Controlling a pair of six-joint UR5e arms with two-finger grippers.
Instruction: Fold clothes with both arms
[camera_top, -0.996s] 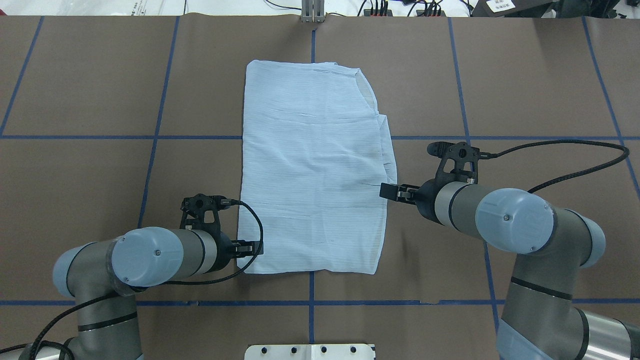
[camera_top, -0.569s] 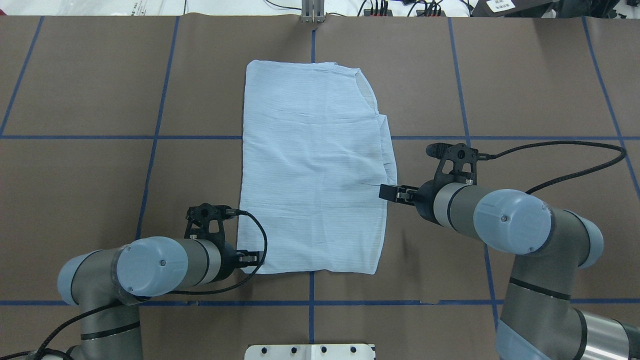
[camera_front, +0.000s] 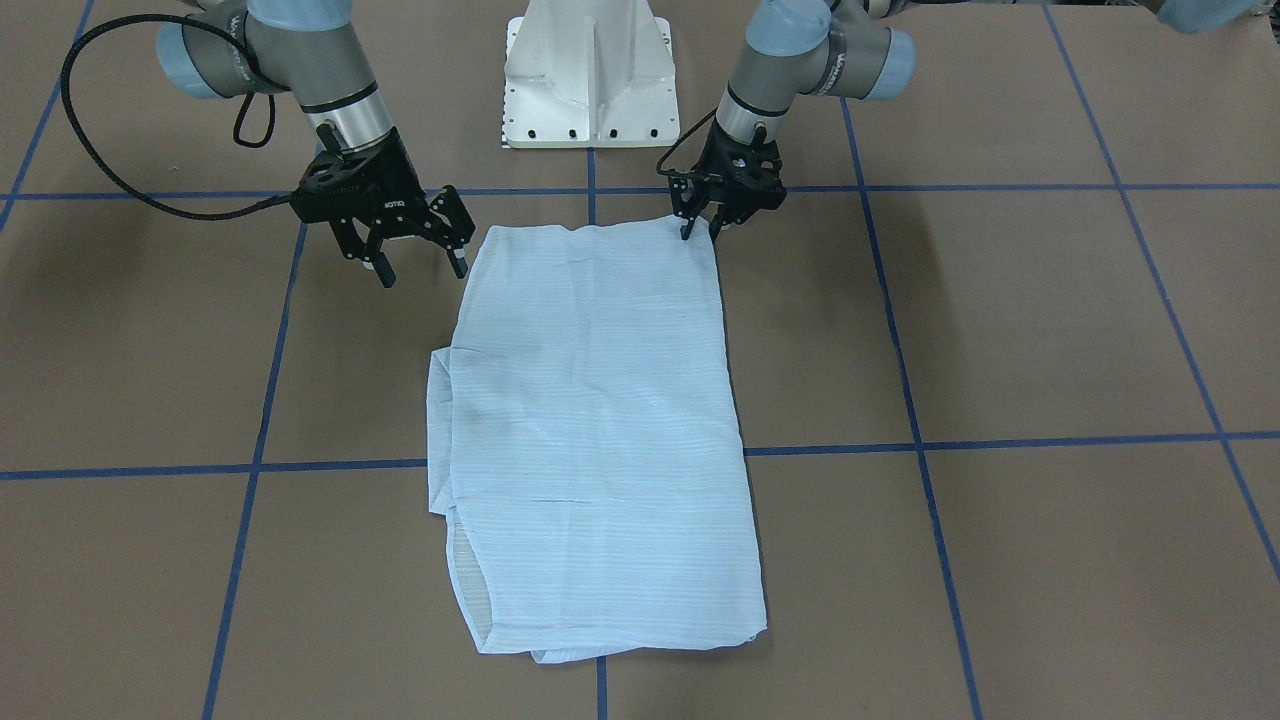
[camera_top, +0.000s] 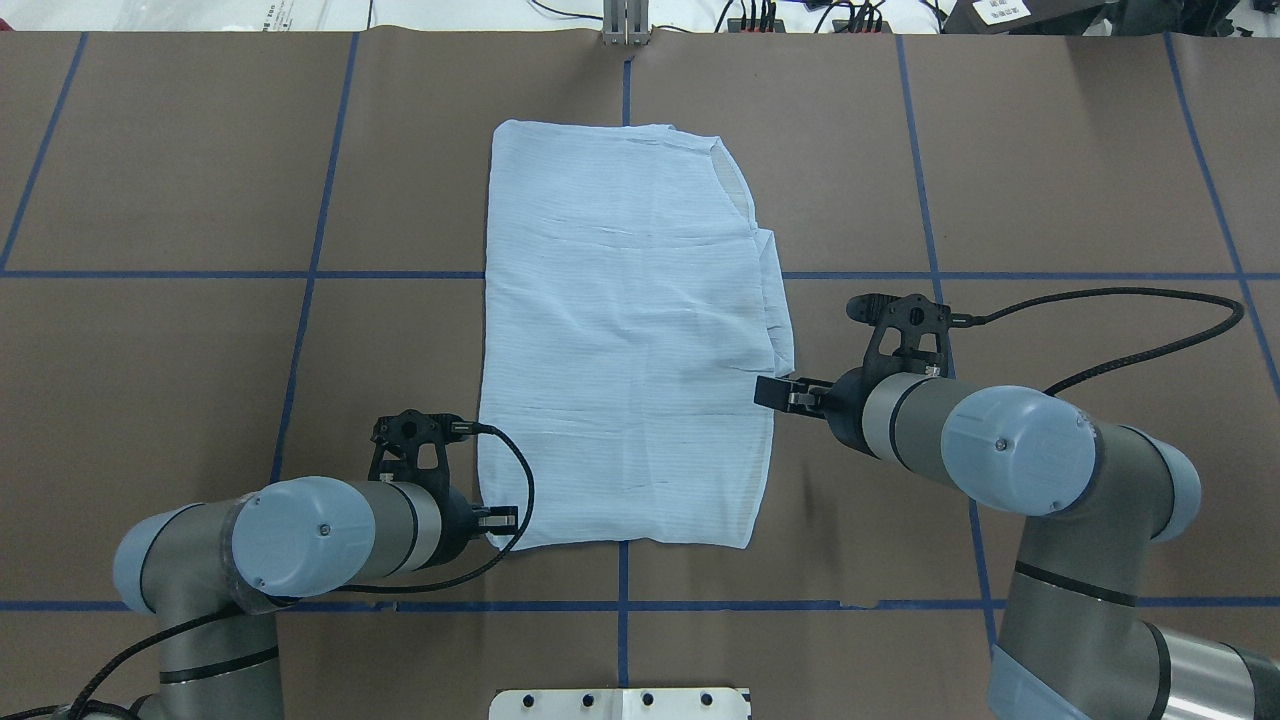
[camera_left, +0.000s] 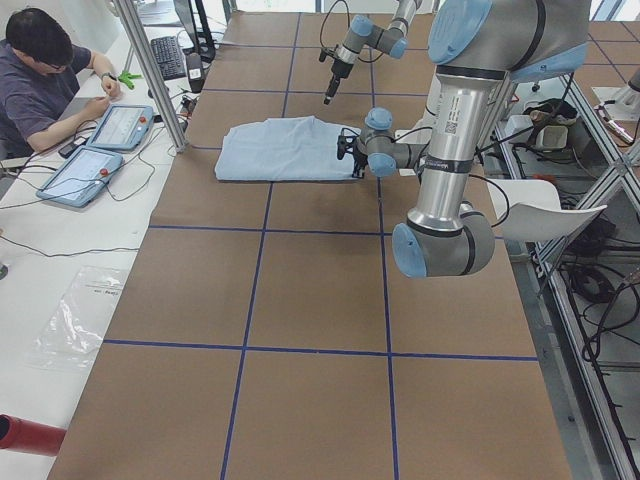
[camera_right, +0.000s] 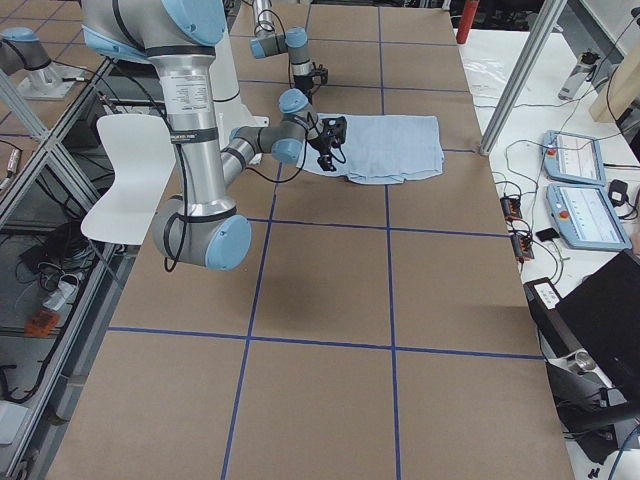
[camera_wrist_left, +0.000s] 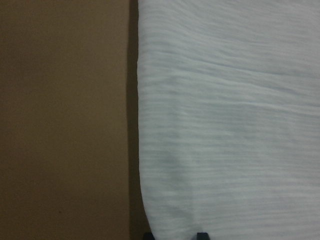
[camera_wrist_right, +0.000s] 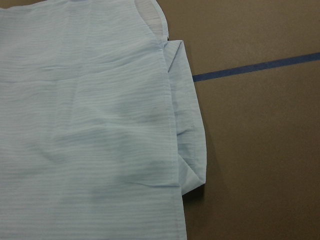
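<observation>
1. Although no fold is under way at this instant, the shirt (camera_top: 620, 330) already lies as a long, flat panel on the bench (camera_top: 150, 150). It sits straight out in front of the white pedestal base (camera_front: 590, 80), with its hem end toward the pedestal and its collar end farthest from it.
2. No sleeve trails loose on either side, so the sleeves and side panels appear to be turned in already. One under-layer pokes out along the long edge on the robot's right, about midway out from the pedestal, so the panel is not quite square.
3. At the shirt corner nearest the pedestal on the robot's left sits the left gripper (camera_front: 700, 232), low over the bench. Its jaws stand a narrow way apart. The left wrist view shows the cloth corner lying between the fingertips, and nothing looks clamped yet.
4. Beside the opposite long edge, a little farther from the pedestal, hangs the right gripper (camera_front: 421, 272). Its jaws are spread wide and hold nothing. Neither fingertip touches the cloth.
5. Done, on this evidence: the lengthwise narrowing of the garment.
6. Left to do, as a judgement: the crosswise fold or folds that carry the hem end away from the pedestal toward the collar end. That calls for a hold on both pedestal-side corners. Only the left corner is being addressed, and the right gripper is not at its corner.
</observation>
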